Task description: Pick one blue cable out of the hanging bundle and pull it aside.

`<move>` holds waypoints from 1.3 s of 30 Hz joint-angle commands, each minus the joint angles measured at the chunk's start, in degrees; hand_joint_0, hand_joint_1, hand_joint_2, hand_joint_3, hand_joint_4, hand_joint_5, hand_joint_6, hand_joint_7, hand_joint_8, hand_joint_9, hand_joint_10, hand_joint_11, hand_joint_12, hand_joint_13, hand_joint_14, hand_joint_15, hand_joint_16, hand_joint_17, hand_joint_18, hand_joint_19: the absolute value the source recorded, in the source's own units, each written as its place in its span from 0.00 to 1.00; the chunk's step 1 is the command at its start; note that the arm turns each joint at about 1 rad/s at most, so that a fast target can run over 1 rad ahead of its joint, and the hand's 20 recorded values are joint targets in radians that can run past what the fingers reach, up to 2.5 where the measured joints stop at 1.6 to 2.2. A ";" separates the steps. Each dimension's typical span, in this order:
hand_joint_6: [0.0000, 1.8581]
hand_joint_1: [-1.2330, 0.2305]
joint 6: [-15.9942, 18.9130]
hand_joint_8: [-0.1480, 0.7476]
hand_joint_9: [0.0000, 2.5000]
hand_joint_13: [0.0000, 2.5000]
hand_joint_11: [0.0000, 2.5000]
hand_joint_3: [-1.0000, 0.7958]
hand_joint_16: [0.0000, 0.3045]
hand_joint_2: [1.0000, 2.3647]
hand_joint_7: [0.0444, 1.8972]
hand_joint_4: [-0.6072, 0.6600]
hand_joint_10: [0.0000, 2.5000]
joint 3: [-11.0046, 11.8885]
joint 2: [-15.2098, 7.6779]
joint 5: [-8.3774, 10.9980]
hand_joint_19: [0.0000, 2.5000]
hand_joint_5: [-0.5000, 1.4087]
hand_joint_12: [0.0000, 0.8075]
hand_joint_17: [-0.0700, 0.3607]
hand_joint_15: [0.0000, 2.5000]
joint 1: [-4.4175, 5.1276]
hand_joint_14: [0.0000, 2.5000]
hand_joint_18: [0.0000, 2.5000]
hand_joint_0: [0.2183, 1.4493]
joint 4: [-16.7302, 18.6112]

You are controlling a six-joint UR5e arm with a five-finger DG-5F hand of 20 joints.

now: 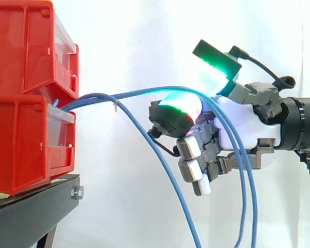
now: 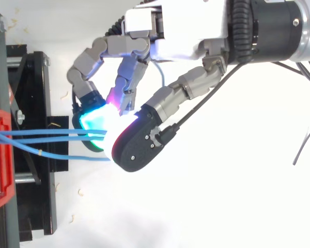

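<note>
Three blue cables (image 2: 46, 133) come out between the stacked red bins (image 1: 20, 51) and run right. My hand (image 1: 243, 124) reaches in from the right, level with the lower bin. Two of the cables (image 1: 139, 93) arch over its thick lower fingertip pad (image 1: 170, 116) and drop past the palm. A green-glowing fingertip (image 2: 90, 121) curls over them from the other side, so they sit between it and the lower pad. The third cable (image 1: 165, 170) hangs apart, sloping down below the lower pad. The other fingers (image 1: 196, 160) curl downward.
The red bins stand on a black stand (image 1: 36, 206) at the left, whose frame (image 2: 33, 103) lies just left of my fingertips. A white curtain backs the scene. Open room lies to the right of and below the hand.
</note>
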 commanded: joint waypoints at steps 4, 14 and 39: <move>0.46 0.33 0.07 0.41 0.44 0.41 0.16 0.28 0.14 0.00 0.57 0.31 0.01 0.01 0.03 0.07 0.21 0.22 0.38 0.38 0.22 0.09 0.01 0.37 0.28 0.00; 0.27 0.40 -0.02 0.46 0.38 0.38 0.06 0.45 0.15 0.02 0.75 0.60 0.00 -0.08 0.03 0.07 0.22 0.25 0.41 0.41 0.20 0.09 0.01 0.36 0.28 0.17; 0.40 0.38 0.16 0.53 0.37 0.38 0.16 0.35 0.17 0.01 0.61 0.58 0.00 1.33 0.03 -0.29 0.22 0.20 0.45 0.43 0.21 -0.09 0.01 0.37 0.26 -0.88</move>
